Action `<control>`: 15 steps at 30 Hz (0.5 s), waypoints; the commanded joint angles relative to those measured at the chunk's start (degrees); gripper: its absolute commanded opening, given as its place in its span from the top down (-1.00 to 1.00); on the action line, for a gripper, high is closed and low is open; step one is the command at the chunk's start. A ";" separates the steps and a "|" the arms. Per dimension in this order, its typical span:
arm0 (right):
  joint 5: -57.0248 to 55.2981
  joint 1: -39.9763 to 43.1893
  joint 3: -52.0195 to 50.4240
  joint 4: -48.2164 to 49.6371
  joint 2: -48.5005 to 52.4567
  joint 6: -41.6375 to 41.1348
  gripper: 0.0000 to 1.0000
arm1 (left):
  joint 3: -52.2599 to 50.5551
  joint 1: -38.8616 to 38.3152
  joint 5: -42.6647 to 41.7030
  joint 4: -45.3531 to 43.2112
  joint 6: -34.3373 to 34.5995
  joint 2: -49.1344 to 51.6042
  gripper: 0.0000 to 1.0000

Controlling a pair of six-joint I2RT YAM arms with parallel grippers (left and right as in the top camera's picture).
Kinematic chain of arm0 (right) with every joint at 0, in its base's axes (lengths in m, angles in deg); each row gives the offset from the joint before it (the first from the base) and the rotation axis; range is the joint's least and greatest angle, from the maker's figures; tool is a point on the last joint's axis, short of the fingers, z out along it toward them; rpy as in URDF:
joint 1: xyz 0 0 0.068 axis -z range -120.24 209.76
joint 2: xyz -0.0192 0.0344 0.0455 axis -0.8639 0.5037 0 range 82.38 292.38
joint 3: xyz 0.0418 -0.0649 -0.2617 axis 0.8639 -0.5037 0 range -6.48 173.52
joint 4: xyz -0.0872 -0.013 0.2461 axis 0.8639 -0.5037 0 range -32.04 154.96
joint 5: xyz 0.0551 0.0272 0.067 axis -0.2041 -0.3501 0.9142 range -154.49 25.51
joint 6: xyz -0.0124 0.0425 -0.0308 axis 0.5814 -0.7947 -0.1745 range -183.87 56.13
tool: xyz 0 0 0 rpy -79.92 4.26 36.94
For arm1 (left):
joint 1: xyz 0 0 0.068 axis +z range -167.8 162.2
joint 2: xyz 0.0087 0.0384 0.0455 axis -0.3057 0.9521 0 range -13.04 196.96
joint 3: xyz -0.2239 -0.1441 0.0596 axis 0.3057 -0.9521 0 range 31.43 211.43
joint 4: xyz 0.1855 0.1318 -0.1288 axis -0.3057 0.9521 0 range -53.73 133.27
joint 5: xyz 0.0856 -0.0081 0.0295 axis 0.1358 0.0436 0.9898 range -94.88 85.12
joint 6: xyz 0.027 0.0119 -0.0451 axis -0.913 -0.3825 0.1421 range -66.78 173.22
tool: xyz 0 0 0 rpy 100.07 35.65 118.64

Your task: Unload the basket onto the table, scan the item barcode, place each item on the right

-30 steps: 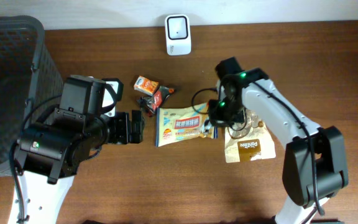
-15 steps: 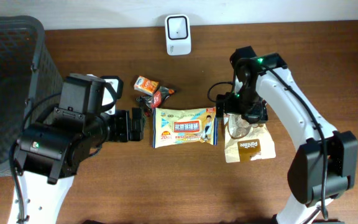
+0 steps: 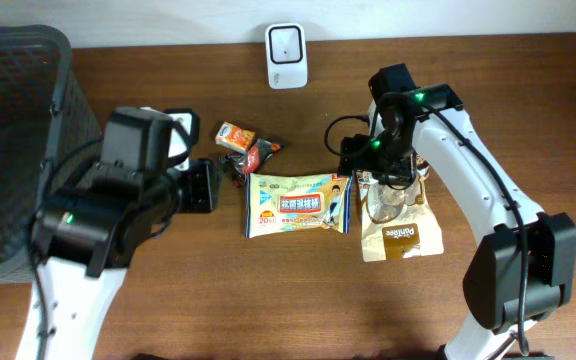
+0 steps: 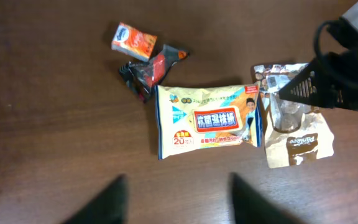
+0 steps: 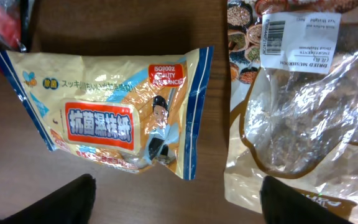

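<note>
Right tool (image 5: pixel 179 208): jaws spread wide, nothing between them. A second back it was clamped on the right edge of the wipes packet (image 3: pixel 298 203), with the packet skewed. Half a second back it was already let go.

The packet now lies flat and square on the tabletop (image 3: pixel 268 310), printed front up. It sits mid-table, below the scanner (image 3: pixel 286 55) and well apart from it. The right tool hangs over the seam between packet and pouch (image 3: pixel 400 228) and touches neither.

Left tool (image 4: pixel 182 199): fingers apart over bare tabletop, gripping nothing. Its arm has swung slightly toward the back of the table. From overhead the tool sits just beside the dark wrapper (image 3: pixel 253 155), left of the packet.

The small orange box (image 3: pixel 235 135) and the wrapper have not moved.

Reading:
- The packet has been straightened and released, not carried to the scanner. The scan looks not yet done.
- No barcode shows on the packet's upward face. It is probably underneath, so a flip or tilt seems needed before presenting it.
- The pouch has a white label (image 5: pixel 294 28) with a barcode facing up, in plain sight of the right wrist camera.
- Which arm takes the next grasp cannot be told. Both are free, and the left is nearer the packet's left edge.
- Risk: the packet is thin and slack, and an edge pinch may fold it and hide the code.
</note>
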 commanded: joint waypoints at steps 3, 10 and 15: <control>0.94 -0.85 0.94 2.03 -0.85 0.20 0.32 | 0.31 0.02 -5.66 -2.49 1.11 11.13 1.00; 0.87 -3.21 -0.15 3.19 1.01 -0.26 0.92 | 0.31 0.02 -8.61 -4.33 0.94 26.25 1.00; 2.49 -4.68 -4.15 6.32 3.30 -2.38 0.92 | 0.31 -0.02 -23.65 -5.09 -6.51 35.23 1.00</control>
